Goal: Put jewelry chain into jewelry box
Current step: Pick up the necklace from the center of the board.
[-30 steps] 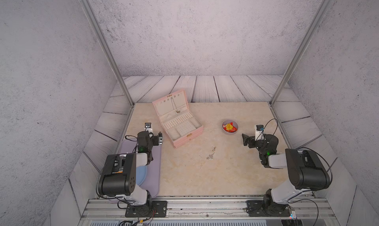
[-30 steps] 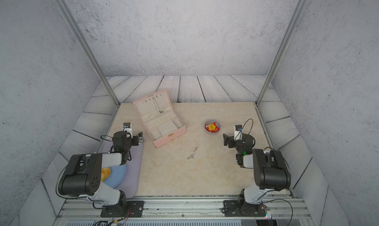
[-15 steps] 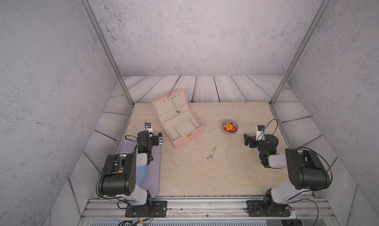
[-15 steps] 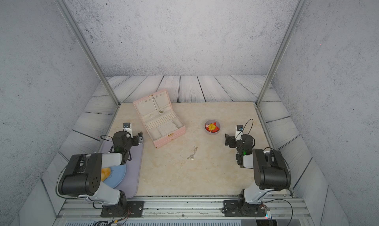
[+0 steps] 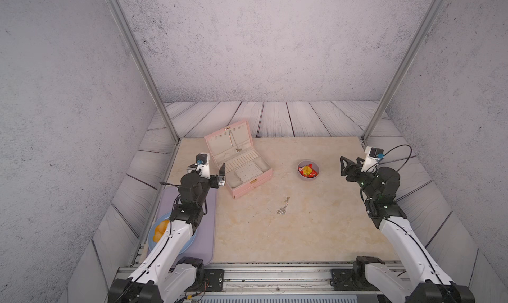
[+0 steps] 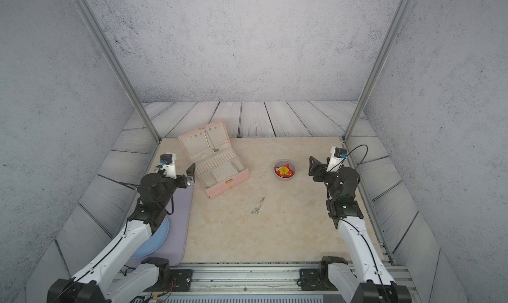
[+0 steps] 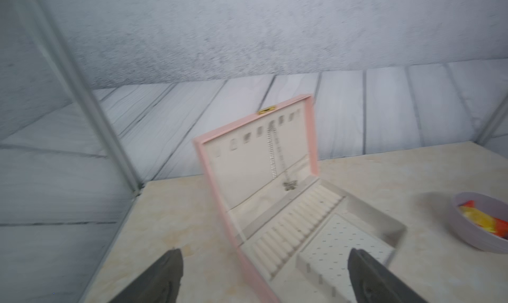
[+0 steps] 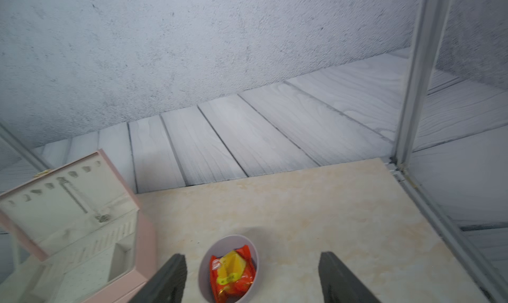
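A: Jewelry chain (image 5: 231, 139), where?
B: In a top view, on the tabletop near the jewelry box (image 5: 247, 187), at your 12 o'clock, lying in a small loose heap. Left wrist: your left gripper (image 7: 264, 257) gapes, empty. Right wrist: right gripper (image 8: 253, 255) too.

Soft, even light fills both top views, leaving only faint shadows on the pale tabletop (image 5: 316, 233). Wide-angle distortion makes the frame posts (image 5: 137, 54) lean outward near the edges. Both wrist views look softer: the jewelry box (image 7: 247, 164) is smeared by blur, and the grey bowl (image 8: 204, 274) casts a weak shadow.
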Action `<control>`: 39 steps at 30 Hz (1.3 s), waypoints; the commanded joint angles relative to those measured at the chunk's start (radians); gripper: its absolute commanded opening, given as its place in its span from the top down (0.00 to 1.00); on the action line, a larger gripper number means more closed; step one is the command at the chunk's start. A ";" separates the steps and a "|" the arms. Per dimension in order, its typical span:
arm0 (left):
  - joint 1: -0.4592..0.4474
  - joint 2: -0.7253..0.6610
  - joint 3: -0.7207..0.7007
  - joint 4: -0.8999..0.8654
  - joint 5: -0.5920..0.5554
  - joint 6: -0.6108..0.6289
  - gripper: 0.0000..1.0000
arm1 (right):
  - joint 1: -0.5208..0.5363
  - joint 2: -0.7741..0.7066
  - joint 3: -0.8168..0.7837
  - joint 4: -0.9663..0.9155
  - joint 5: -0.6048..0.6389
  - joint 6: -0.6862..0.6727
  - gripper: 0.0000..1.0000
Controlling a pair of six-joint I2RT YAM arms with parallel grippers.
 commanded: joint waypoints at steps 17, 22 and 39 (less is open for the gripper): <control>-0.488 -0.010 -0.195 -0.039 0.135 -0.025 0.04 | 0.647 0.713 0.439 -0.760 0.336 0.248 0.45; -0.490 -0.010 -0.199 -0.047 0.130 -0.019 0.04 | 0.652 0.827 0.523 -0.750 0.335 0.264 0.49; -0.494 0.061 -0.191 -0.030 0.127 -0.003 0.04 | 0.658 1.006 0.585 -0.702 0.315 0.264 0.74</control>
